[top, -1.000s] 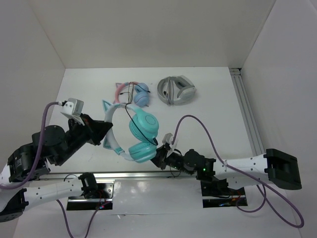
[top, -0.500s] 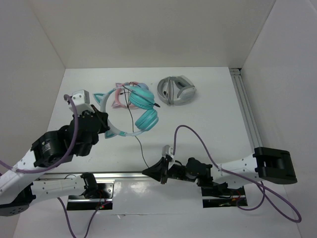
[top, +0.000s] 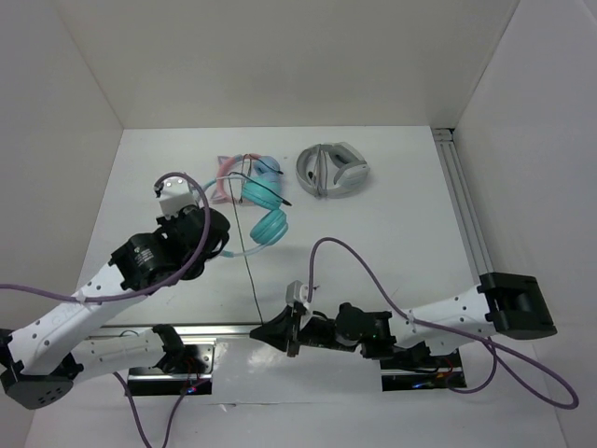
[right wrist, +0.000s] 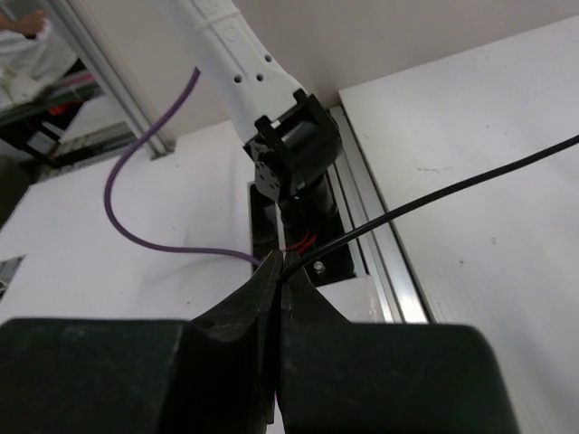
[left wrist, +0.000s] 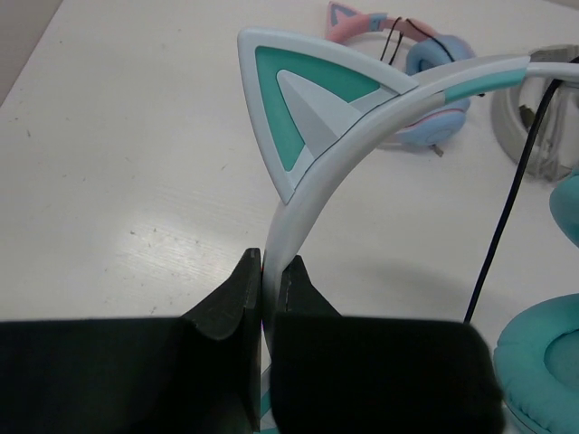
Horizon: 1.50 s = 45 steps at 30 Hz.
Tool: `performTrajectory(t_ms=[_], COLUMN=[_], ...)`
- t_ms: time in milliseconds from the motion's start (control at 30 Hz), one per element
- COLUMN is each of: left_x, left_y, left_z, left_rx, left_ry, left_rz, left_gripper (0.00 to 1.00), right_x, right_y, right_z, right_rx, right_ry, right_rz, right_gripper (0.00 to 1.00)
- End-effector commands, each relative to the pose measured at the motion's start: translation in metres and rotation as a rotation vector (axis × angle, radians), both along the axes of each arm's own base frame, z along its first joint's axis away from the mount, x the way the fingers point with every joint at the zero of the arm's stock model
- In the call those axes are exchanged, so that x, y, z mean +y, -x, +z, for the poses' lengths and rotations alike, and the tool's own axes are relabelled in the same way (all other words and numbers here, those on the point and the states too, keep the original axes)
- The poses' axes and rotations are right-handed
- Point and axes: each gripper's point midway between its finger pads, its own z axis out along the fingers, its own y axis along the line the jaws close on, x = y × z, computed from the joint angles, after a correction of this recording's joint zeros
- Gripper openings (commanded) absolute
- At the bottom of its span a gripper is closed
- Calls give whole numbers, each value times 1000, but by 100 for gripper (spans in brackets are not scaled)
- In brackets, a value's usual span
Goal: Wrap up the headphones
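The teal headphones (top: pixel 268 224) with a pale headband and cat ears (left wrist: pixel 312 108) are held off the table at centre left. My left gripper (top: pixel 216 245) is shut on the headband (left wrist: pixel 298 226), as the left wrist view (left wrist: pixel 270 271) shows. The thin black cable (top: pixel 252 280) runs taut from the ear cups down to my right gripper (top: pixel 264 333) at the near table edge. The right gripper (right wrist: pixel 282 264) is shut on the cable's (right wrist: pixel 434 194) end.
Pink-and-blue cat-ear headphones (top: pixel 233 170) lie just behind the teal ones. Grey-white headphones (top: pixel 332 170) lie at the back centre. An aluminium rail (top: pixel 464 205) runs along the right side. White walls enclose the table.
My left gripper has carried the headphones a little back and to the left. My right gripper has drawn the cable's end left along the near edge, pulling the cable straight.
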Motion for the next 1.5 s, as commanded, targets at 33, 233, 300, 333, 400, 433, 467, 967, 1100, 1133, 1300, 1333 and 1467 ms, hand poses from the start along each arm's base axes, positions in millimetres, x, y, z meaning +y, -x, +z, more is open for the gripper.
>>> performTrajectory(t_ms=[33, 233, 300, 333, 400, 433, 467, 967, 1100, 1133, 1300, 1333, 1467], left_x=[13, -2, -7, -13, -22, -23, -28, -50, -70, -72, -83, -86, -85], left_y=[-13, -2, 0, 0, 4, 6, 11, 38, 54, 57, 72, 75, 79], left_z=[18, 2, -5, -15, -25, -26, -32, -43, -59, -60, -53, -54, -46], left_rx=[-120, 44, 95, 141, 201, 216, 240, 353, 377, 375, 363, 373, 338], left_ry=[27, -162, -246, -299, -381, -386, -395, -406, -369, -359, -289, -288, -267], left_rz=[129, 90, 62, 50, -13, -26, -65, -455, -672, -700, -838, -868, -901], left_gripper=[0, 0, 0, 0, 0, 0, 0, 0, 0, 0, 0, 0, 0], right_x=[2, 0, -5, -7, -11, -15, -16, -80, -97, -101, -115, -115, -123], right_y=[6, -22, -31, -34, -46, -49, -53, -103, -122, -125, -135, -135, -153], right_z=[35, 88, 106, 111, 112, 114, 111, 125, 135, 137, 148, 150, 152], right_rx=[-66, -178, -206, -217, -269, -284, -309, -402, -421, -424, -455, -471, -437], right_ry=[39, 151, 188, 203, 286, 309, 350, 607, 561, 555, 535, 540, 527], right_rz=[-9, -147, -189, -207, -260, -273, -291, -588, -756, -781, -881, -880, -892], right_gripper=[0, 0, 0, 0, 0, 0, 0, 0, 0, 0, 13, 16, 17])
